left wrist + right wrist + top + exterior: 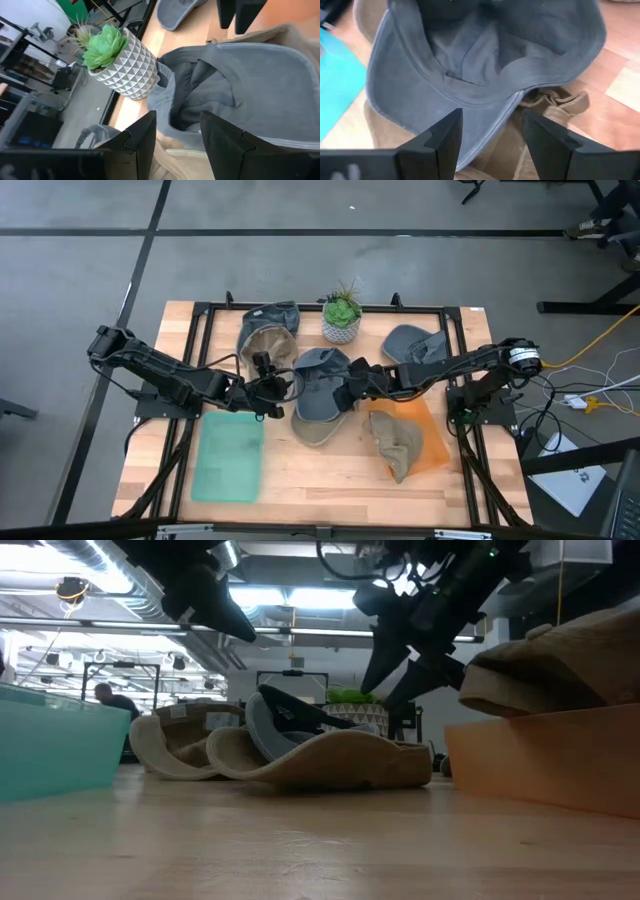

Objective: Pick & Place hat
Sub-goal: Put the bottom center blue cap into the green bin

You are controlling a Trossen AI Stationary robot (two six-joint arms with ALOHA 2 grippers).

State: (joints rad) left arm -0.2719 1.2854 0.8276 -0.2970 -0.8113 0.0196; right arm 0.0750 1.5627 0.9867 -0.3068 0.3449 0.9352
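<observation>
A grey hat (pixel 320 380) lies brim up in the middle of the table, resting on a tan hat (pixel 318 428) beneath it. In the left wrist view the grey hat (pixel 250 75) fills the picture beyond my fingers; the right wrist view shows its brim (pixel 470 90) and the tan hat (pixel 555 102) under it. My left gripper (pixel 275 387) stands open at the grey hat's left side. My right gripper (pixel 350 387) stands open at its right side. In the low view both hang above the hats, clear of them.
A green tray (pixel 228 455) lies near left. An orange tray (pixel 432 448) near right holds a tan hat (pixel 395 442). At the back stand a potted plant (pixel 341 320), a grey hat and a tan hat (pixel 268 330), overlapping, at its left and a grey hat (pixel 412 345) at its right.
</observation>
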